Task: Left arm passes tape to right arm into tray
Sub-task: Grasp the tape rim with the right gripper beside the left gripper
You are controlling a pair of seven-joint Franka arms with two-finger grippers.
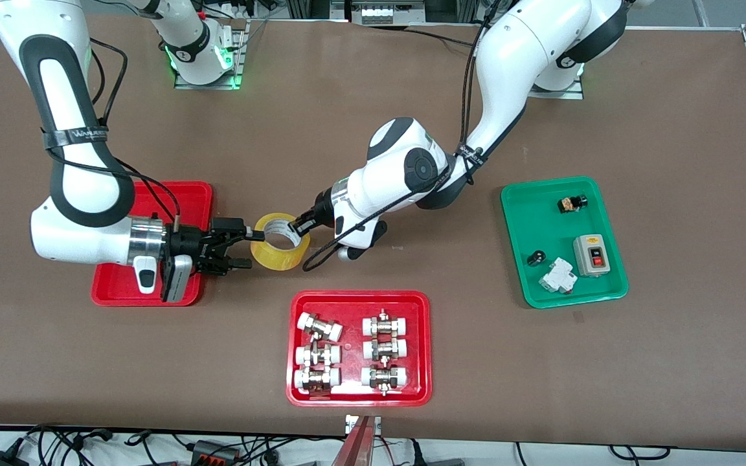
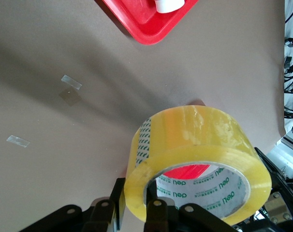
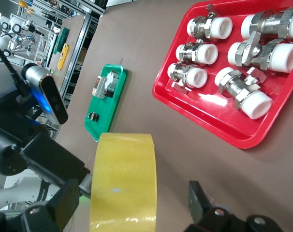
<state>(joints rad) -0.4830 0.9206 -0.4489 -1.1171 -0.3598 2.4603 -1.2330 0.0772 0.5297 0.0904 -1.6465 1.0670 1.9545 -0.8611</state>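
Fittings tray [image 1: 419, 388]: nearest the front camera, red, six metal pipe fittings with white ends in two columns.
Tape [image 1: 280, 241]: up off the table, over bare tabletop between the plain red tray and the fittings tray. I see it tipped, so its open core faces up and toward the left arm's end; the hole's axis runs at a slant, not vertical.
Left gripper [image 1: 296, 226]: pinching the roll's wall, one finger inside the core, one outside. My left wrist view shows the black fingers [image 2: 158, 212] clamped on the yellow rim, plus green print inside the white core.
Right gripper [image 1: 243, 246]: level with the tape, jaws spread wide on either side of the roll. In my right wrist view the finger [image 3: 200, 200] stands clear of the yellow band, so no grip there.
Plain red tray [image 1: 199, 191]: under the right arm's wrist, mostly covered by it.
Green tray [image 1: 515, 246]: toward the left arm's end, holding a switch box and small electrical parts.
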